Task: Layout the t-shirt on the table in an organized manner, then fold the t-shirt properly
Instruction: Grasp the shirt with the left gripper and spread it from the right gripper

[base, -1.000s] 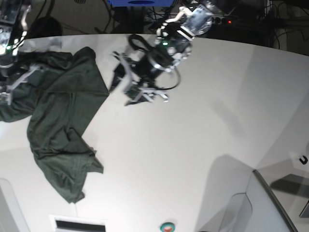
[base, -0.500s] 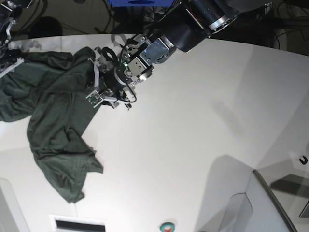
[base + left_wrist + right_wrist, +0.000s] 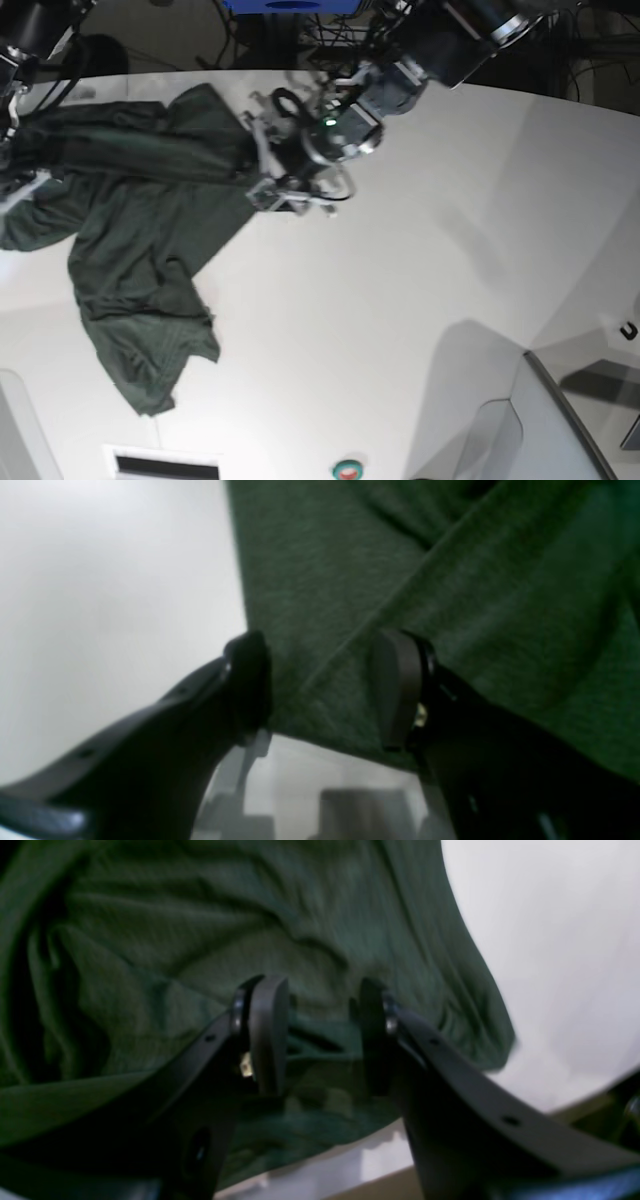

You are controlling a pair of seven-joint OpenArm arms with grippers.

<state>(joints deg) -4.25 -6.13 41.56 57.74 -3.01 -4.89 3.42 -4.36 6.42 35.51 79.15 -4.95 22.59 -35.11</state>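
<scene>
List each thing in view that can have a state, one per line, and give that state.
t-shirt: crumpled, not laid flat, not folded, lying on the table.
left tool: open, jaws apart at the shirt's edge.
right tool: open, jaws apart over bunched cloth.
table: bears the shirt at one side.

The t-shirt (image 3: 140, 250) is plain dark green all over, no print. The counter (image 3: 420, 300) is glossy white, and both end effectors' fingers (image 3: 400, 680) are matte black.
</scene>
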